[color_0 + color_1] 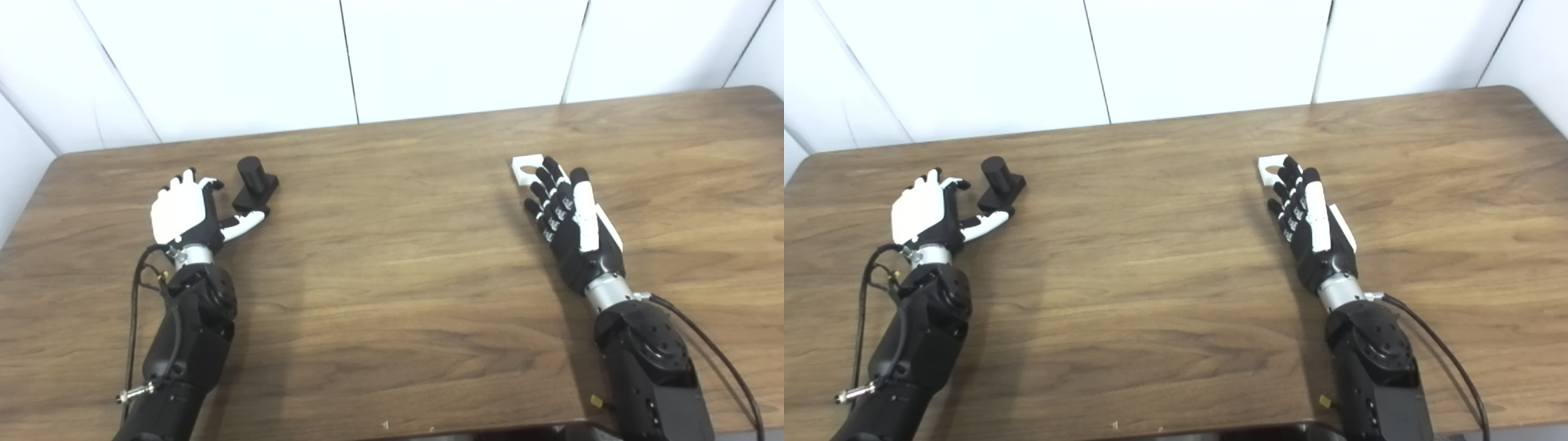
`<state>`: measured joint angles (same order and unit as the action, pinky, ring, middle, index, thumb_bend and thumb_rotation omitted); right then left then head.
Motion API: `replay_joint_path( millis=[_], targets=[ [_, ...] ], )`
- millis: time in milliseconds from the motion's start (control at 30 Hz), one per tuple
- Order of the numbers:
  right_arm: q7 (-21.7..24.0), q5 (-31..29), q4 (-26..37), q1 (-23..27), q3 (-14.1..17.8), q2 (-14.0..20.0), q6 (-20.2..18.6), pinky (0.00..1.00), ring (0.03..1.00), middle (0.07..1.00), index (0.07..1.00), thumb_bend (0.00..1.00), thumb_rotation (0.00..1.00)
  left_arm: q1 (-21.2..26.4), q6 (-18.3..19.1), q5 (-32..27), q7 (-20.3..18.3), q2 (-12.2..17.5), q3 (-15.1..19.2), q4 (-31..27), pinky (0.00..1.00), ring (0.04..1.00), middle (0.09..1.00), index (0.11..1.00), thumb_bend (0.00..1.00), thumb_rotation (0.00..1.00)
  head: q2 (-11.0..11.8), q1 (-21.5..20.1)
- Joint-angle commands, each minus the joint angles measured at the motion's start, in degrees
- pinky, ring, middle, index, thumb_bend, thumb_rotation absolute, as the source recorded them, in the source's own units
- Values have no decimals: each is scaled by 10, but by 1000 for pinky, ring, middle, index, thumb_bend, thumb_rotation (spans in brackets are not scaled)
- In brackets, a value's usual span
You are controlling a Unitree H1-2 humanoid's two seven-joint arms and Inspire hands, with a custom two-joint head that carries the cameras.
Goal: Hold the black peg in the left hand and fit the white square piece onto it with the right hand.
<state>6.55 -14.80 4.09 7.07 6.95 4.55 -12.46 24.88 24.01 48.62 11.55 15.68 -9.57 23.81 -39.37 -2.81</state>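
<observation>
On the left, the left hand (184, 211) lies open and empty, thumb just beside the black peg (255, 184) standing on its base; to grasp well, it should close around the base and keep the post clear. On the right, the right hand (569, 214) (also open, holding nothing) reaches its fingertips over the white square piece (527, 169). Both rest on a brown wooden table (398, 275) before white wall panels (245, 61).

One black peg (254, 182) stood on the wooden table (398, 257), just beyond the left hand's (184, 211) thumb tip. One white square piece (528, 169) with a single round hole lay under the right hand's (569, 214) fingertips. Two hands were counted, one per arm.
</observation>
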Motion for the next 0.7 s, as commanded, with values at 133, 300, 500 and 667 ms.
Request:
replay_joint_path(
  millis=[133, 300, 500, 667],
  targets=[
    [-1, 0, 19, 11, -2, 1, 9, 984, 1000, 1000, 993, 556, 1000, 28, 13, 4, 18, -4, -8, -31, 1000, 1000, 1000, 778, 803, 641, -2, -1],
    [-4, 0, 21, 11, 0, -1, 6, 973, 1000, 1000, 987, 543, 1000, 26, 16, 4, 19, -8, -11, -32, 1000, 1000, 1000, 781, 800, 641, -4, 2],
    [-3, -2, 17, 12, -1, -3, 8, 985, 1000, 1000, 988, 539, 1000, 27, 23, 2, 24, -13, -10, -30, 1000, 1000, 1000, 773, 776, 640, -4, 1],
    [-2, -1, 18, 11, -2, -3, 10, 990, 1000, 1000, 986, 545, 1000, 29, 12, -6, 34, -12, -6, -26, 1000, 1000, 1000, 726, 739, 577, -5, 1]
  ],
)
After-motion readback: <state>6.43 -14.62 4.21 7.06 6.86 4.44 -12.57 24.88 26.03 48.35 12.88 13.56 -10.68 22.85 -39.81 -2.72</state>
